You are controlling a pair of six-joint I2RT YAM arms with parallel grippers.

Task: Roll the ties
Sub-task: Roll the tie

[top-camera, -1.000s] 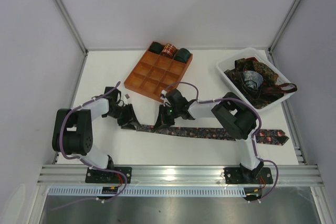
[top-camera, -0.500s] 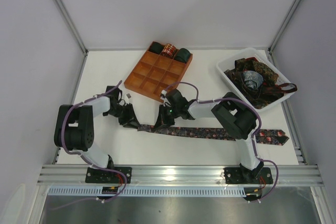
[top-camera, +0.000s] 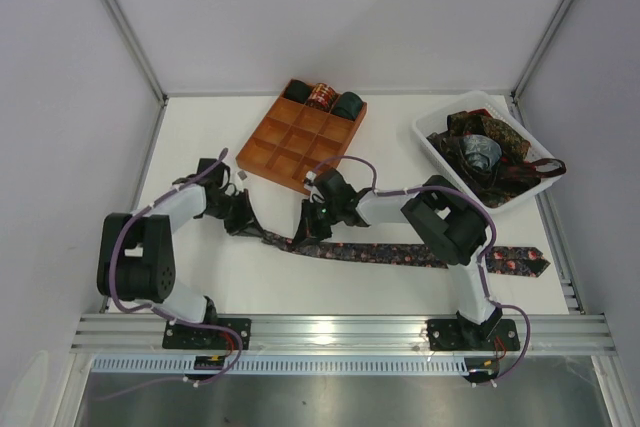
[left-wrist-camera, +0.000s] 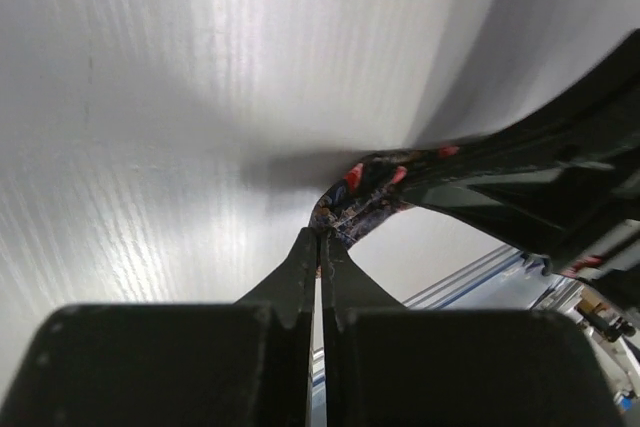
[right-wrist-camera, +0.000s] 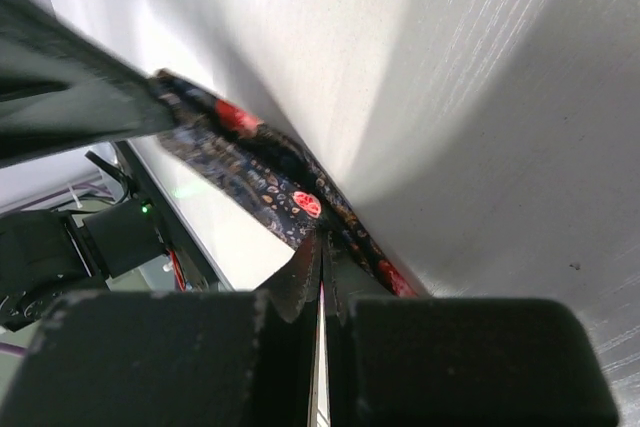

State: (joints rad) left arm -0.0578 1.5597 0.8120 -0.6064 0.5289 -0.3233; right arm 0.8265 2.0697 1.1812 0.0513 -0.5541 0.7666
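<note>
1. The white surface (top-camera: 200,277) lies under everything, with both my arms reaching out over its near half.
2. The white bin (top-camera: 430,147) sits at the far right, set at an angle.
3. A heap of ties (top-camera: 490,157) fills the bin: dark patterned cloth with a grey coil on top, and one end hangs over the right rim.
4. The orange-brown tray (top-camera: 290,152) sits at the far middle, also at an angle. Most of its compartments show bare floor.
5. The flat tie (top-camera: 400,253) stretches across the near part of the surface. Its wide tip is by the right edge and its narrow end is out in front of my left arm. It is dark with small red marks.
6. Three coiled ties (top-camera: 320,96) stand in the tray's back row, two dark green ones with a reddish-brown one between them.
7. My right claw (top-camera: 312,232) is clenched on the flat tie (right-wrist-camera: 270,187) near its narrow end. The fingers (right-wrist-camera: 300,277) meet on the cloth, which lifts off the surface there.
8. My left claw (top-camera: 250,229) is clenched on the very end of the flat tie (left-wrist-camera: 365,192). The fabric bunches at the fingertips (left-wrist-camera: 300,252), just beside the right claw.
</note>
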